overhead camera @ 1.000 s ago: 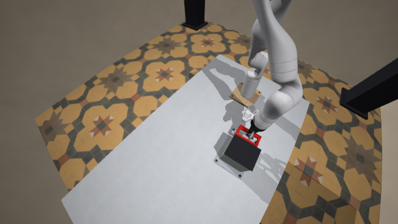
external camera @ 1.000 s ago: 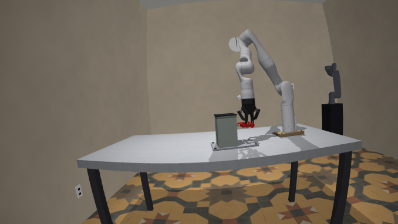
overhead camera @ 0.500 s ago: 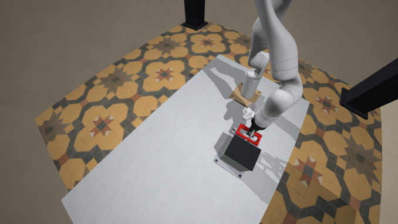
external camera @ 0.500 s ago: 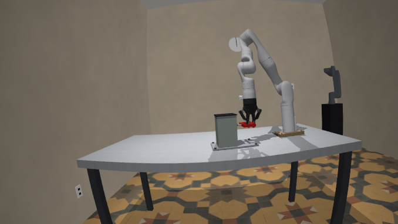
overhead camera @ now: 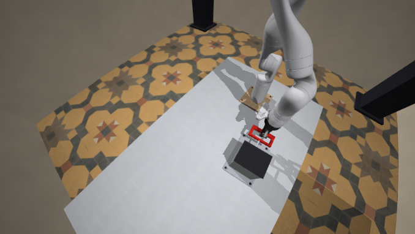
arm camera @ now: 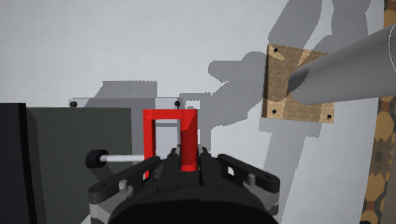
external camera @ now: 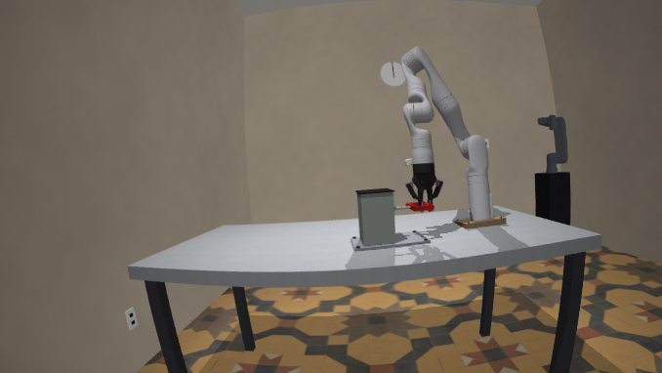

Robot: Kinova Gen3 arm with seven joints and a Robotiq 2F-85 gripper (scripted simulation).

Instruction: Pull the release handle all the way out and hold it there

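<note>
Grey table [external camera: 273, 259] on four black legs, rounded front edge, set in a room w/ plain beige walls. Floor [external camera: 391, 342] laid w/ patterned tiles: orange-yellow octagons, dark grey stars, red-and-white centres. White wall socket [external camera: 130, 317] low on the left wall, near the table's front-left leg. At far right, a black pedestal [external camera: 552, 195] beside the table carries a dark grey robot arm [external camera: 557, 139], upright, bent at top. In the top view a black post [overhead camera: 202, 13] stands at the far edge of the tiles and a black beam [overhead camera: 388, 92] juts in from the right. Hard shadows fall across the table's far end.
</note>
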